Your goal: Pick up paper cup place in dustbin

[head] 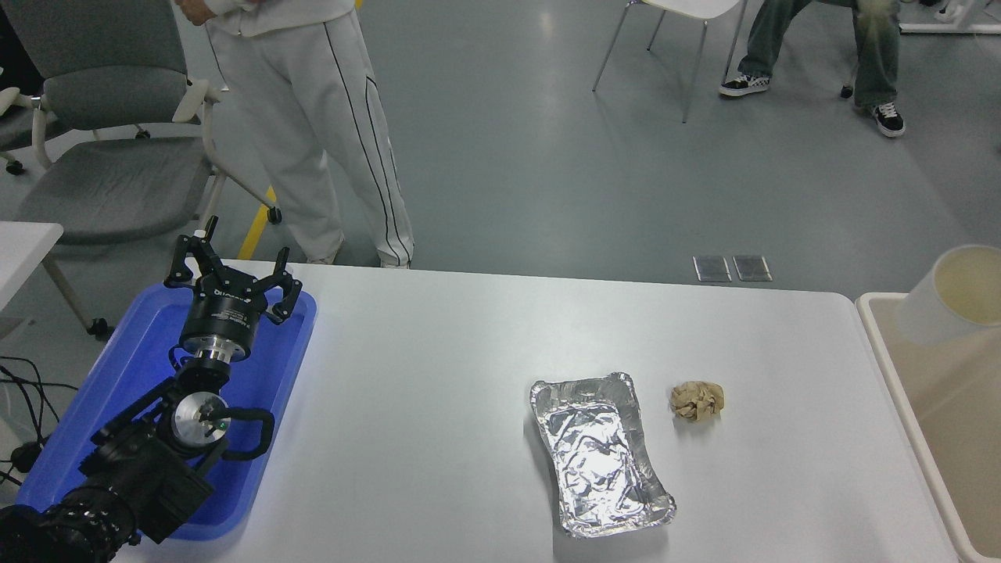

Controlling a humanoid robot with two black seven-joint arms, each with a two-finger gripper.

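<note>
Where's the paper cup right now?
In the head view, the paper cup is at the far right edge, tilted above the dustbin, right of the table.

We are looking from one high head view on the robot's side, facing forward and down across the white tabletop (pixel 438 375), taking in its whole width from fairly near, with the floor and a standing person's legs (pixel 328 133) lying beyond.
</note>
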